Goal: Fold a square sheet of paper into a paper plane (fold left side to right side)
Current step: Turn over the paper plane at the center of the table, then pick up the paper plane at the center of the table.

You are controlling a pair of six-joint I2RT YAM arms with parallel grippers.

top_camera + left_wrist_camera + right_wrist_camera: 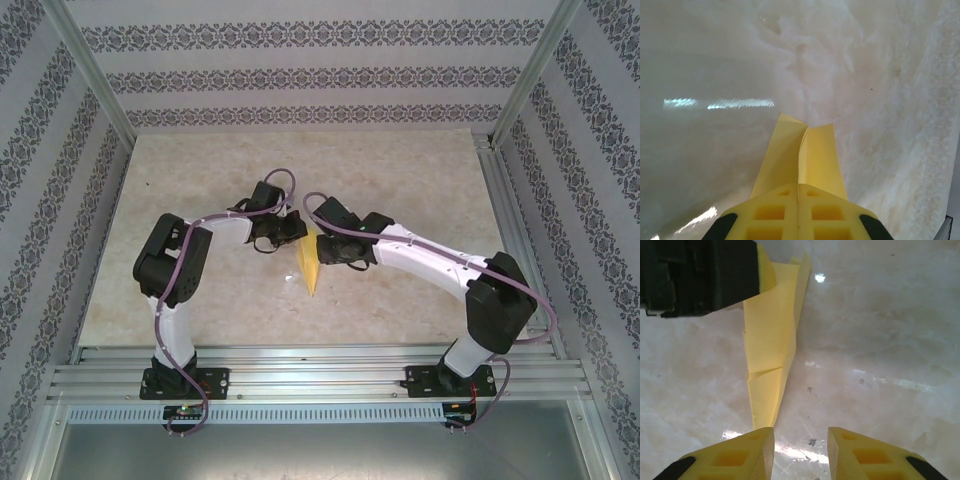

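Observation:
The square sheet of paper is folded into a narrow, pointed, mustard-yellow paper plane [309, 265] lying mid-table, its tip toward the near edge. My left gripper [290, 232] is shut on its wide far end. In the left wrist view two yellow flaps of the plane [815, 155] come out from between the closed pads of the left gripper [799, 186]. My right gripper [801, 432] stands open well above the table with nothing between its fingers. The plane's tip [765, 405] ends by its left fingertip [757, 440]. The black left gripper [705, 275] sits over the plane's far end.
The marble-patterned tabletop [400, 170] is walled by patterned panels with aluminium posts. A metal rail [320, 375] carrying both arm bases runs along the near edge. Both forearms arch inward and meet near the table's middle.

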